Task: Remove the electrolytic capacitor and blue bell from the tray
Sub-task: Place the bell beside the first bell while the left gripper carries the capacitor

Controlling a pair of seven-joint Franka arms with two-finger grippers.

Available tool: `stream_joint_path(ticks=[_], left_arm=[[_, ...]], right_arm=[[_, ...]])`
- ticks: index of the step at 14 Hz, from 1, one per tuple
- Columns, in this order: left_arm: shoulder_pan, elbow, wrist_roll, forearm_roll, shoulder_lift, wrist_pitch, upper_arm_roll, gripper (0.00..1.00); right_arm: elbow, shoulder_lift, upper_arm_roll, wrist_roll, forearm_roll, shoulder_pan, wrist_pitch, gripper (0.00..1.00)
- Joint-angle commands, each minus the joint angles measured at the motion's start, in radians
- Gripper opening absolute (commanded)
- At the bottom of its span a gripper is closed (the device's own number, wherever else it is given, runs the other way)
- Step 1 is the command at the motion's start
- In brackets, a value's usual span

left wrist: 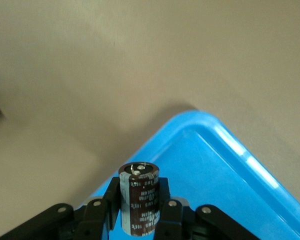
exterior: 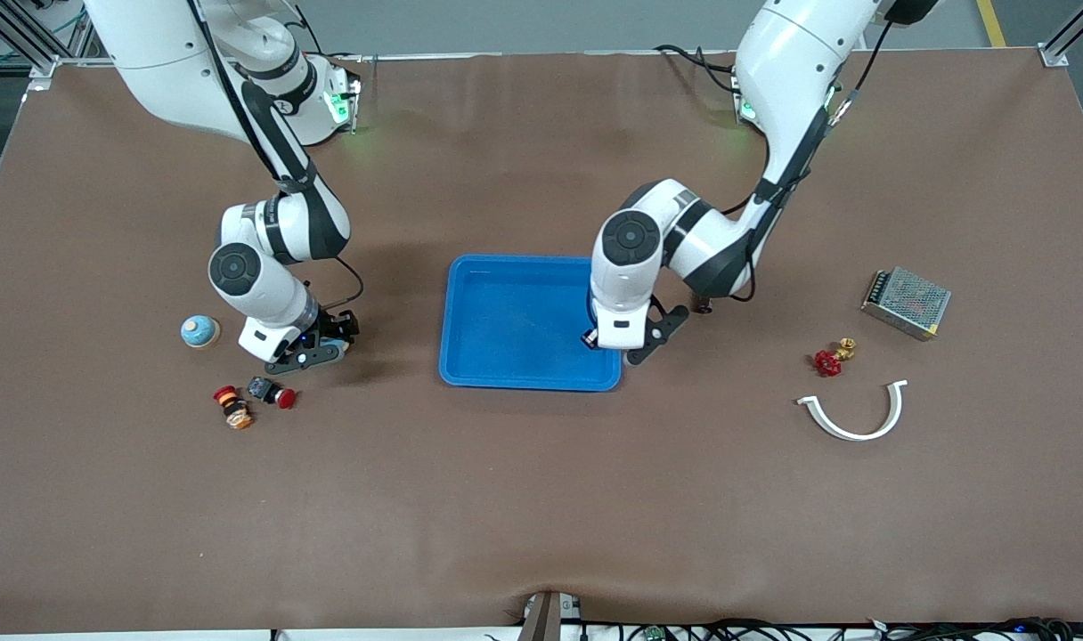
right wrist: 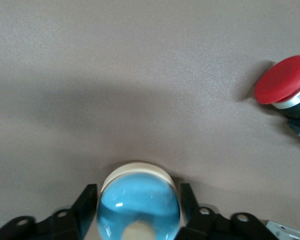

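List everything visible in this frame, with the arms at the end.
tray: one, blue, mid-table
capacitor: one, dark brown, in the left gripper over the tray's corner
first bell: one, light blue on a cream base, between the right gripper's fingers
loose bell: one, same colours, on the table toward the right arm's end
push buttons: two, red-capped, nearer the front camera than the loose bell
valve: one, red and brass, toward the left arm's end
metal box: one, silver, beside the valve
curved strip: one, white, nearer the camera than the valve
table: brown
left gripper: black, shut
right gripper: black, open
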Motion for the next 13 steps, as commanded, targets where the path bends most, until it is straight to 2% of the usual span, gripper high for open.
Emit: stream_joint_path(ticks=[1, 3, 5, 9, 13], left_arm=[[0.064, -0.068, 0.178, 0.004, -0.062, -0.016, -0.013, 0.00], [0.171, -0.110, 0.338, -0.006, -0.096, -0.016, -0.078, 0.00], [0.253, -0.127, 0.425, -0.007, -0.111, -0.033, -0.122, 0.00], [0.317, -0.127, 0.625, -0.003, -0.116, -0.068, -0.122, 0.00], [0.354, -0.130, 0.729, 0.004, -0.113, -0.068, -0.120, 0.00]], right_arm=[[-0.005, -0.011, -0.001, -0.007, 0.013, 0.001, 0.002, 1.00], [-0.001, -0.020, -0.001, 0.004, 0.013, 0.004, -0.009, 1.00], [0.004, -0.069, -0.001, 0.016, 0.013, 0.018, -0.084, 1.00], [0.051, -0.233, -0.004, 0.053, 0.008, 0.019, -0.361, 1.00], [0.163, -0.350, -0.008, 0.053, -0.025, 0.003, -0.599, 1.00]])
